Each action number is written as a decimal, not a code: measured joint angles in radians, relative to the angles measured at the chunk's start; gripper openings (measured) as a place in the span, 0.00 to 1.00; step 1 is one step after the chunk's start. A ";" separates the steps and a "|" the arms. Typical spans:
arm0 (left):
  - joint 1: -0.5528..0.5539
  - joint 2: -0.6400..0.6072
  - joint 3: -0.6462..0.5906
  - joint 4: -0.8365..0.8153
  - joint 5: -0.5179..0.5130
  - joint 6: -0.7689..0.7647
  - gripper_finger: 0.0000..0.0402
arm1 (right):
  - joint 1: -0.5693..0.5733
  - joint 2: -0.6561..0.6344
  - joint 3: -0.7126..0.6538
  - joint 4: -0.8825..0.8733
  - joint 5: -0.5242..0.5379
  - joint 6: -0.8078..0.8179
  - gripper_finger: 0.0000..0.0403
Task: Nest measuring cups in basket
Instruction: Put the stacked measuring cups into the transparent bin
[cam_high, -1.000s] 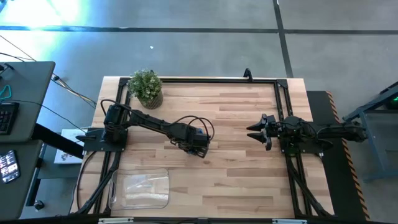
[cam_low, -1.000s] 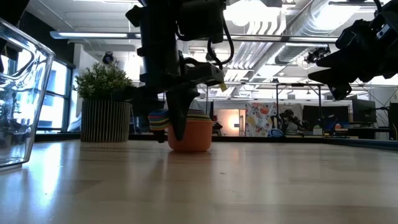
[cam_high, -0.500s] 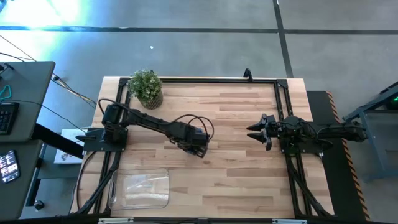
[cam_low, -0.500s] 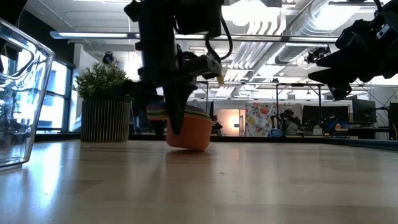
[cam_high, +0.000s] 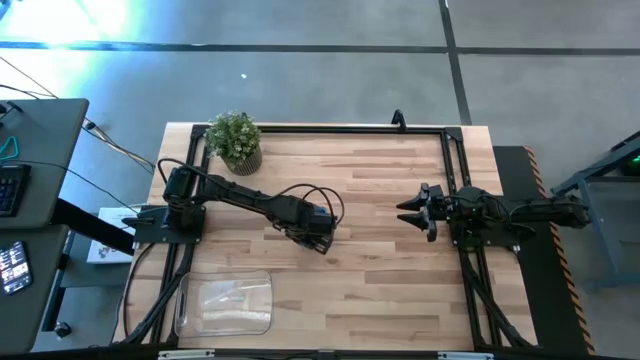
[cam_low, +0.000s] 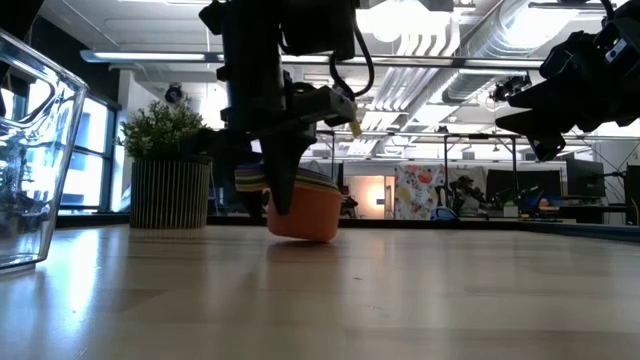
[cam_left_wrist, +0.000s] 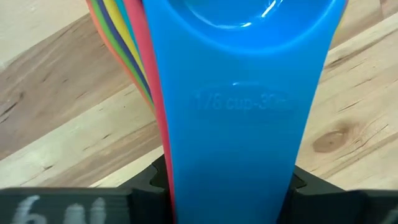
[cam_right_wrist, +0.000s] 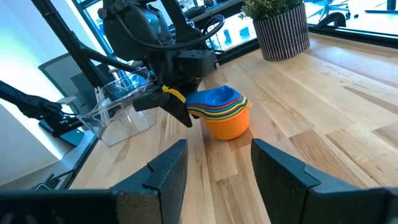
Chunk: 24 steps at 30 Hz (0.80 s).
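Note:
The measuring cups (cam_right_wrist: 225, 113) are nested in one stack, the orange one outermost and the light blue one on top, at the table's middle. My left gripper (cam_low: 285, 195) is shut on their stacked handles; it also shows in the high view (cam_high: 318, 232), where it hides the cups. The clear basket (cam_high: 225, 303) stands by its bottom at the table's near left, empty. My right gripper (cam_high: 412, 212) waits open above the table's right half, touching nothing. My left gripper pinches the stacked handles (cam_left_wrist: 230, 130) between its two fingers (cam_left_wrist: 152, 180), the light blue handle on top. The fingers point down from above and lie across the handles. The stack (cam_low: 305, 212) is tilted, its handle side raised, the orange cup's bottom low at the table.
A small potted plant (cam_high: 236, 140) stands at the table's far left corner. A black frame (cam_high: 330, 128) runs along the table's edges. Bare wood lies between the cups and the basket.
My left gripper has risen a little with the handles. The stack, which sat flat on the table, has tipped: its handle side has lifted while the orange cup's far side has stayed low.

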 joint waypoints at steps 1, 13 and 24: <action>0.000 0.000 0.000 0.000 0.002 0.002 0.32 | 0.000 0.000 0.000 0.000 0.000 0.000 0.42; 0.031 0.009 0.000 -0.013 0.059 0.046 0.32 | 0.000 0.000 0.000 0.000 0.000 0.000 0.42; 0.041 0.011 -0.001 -0.015 0.086 0.068 0.37 | 0.000 0.001 0.000 0.000 0.000 0.000 0.42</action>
